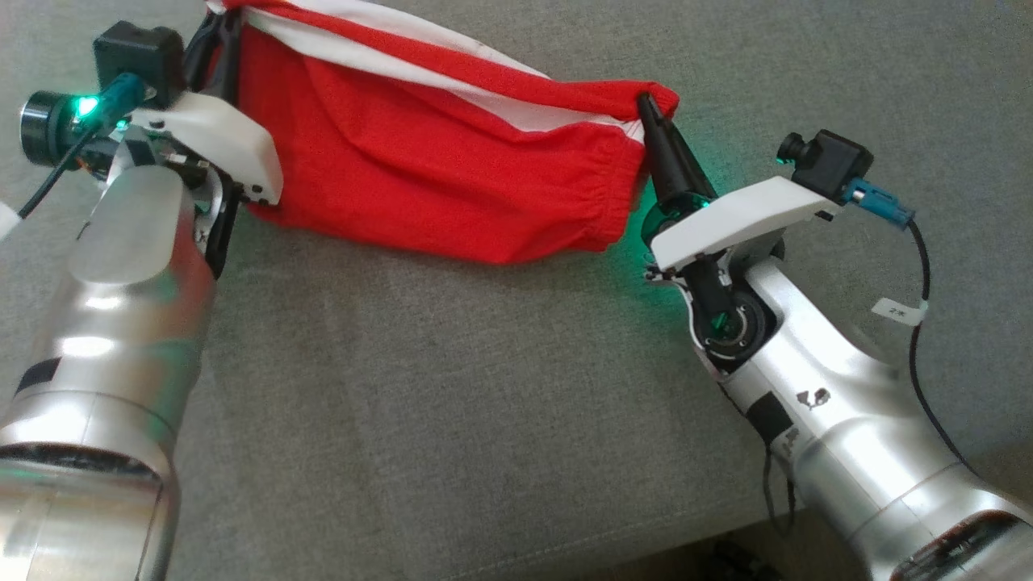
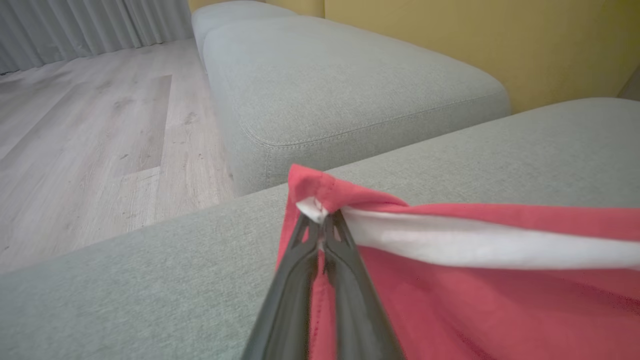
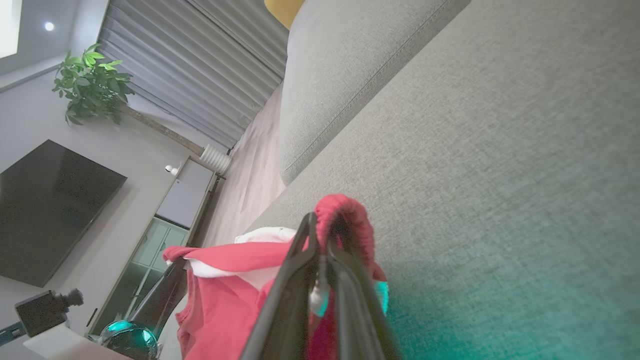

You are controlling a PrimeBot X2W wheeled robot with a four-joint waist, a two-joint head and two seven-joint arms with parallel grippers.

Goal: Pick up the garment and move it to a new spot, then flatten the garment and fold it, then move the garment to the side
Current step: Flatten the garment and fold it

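- Left gripper point(image 2: 322, 222): fingers pinched shut on the top-left corner of the red fabric garment with a white side stripe and gathered elastic hem point(image 1: 420, 161). The red edge and a bit of white stripe are both in the pinch, so the grip looks solid.
- Garment: hangs stretched between the 2 grippers over the grey woven sofa cushion point(image 1: 452, 387). The top edge is fairly taut and the body sags below it. I can't tell if the lower edge touches the cushion.
- Right gripper point(image 3: 320, 240): fingers closed on the bunched elastic at the top-right corner. The bite is small and sits at the very edge, so I'd call it the weaker hold of the 2.
- Step, my read: it's lifted and being carried to the new spot, with laying flat next.
- To do it well:
  - Move both arms together at matched height and spacing, so the tension stays even and the right corner doesn't slip out.
  - Lower until the bottom edge lands on the cushion, then draw the top edge away from it so the fabric lays out flat instead of piling.
  - Don't release either corner until the whole panel is down.
- Risk: pulling the arms further apart may strip the elastic from the right fingers.
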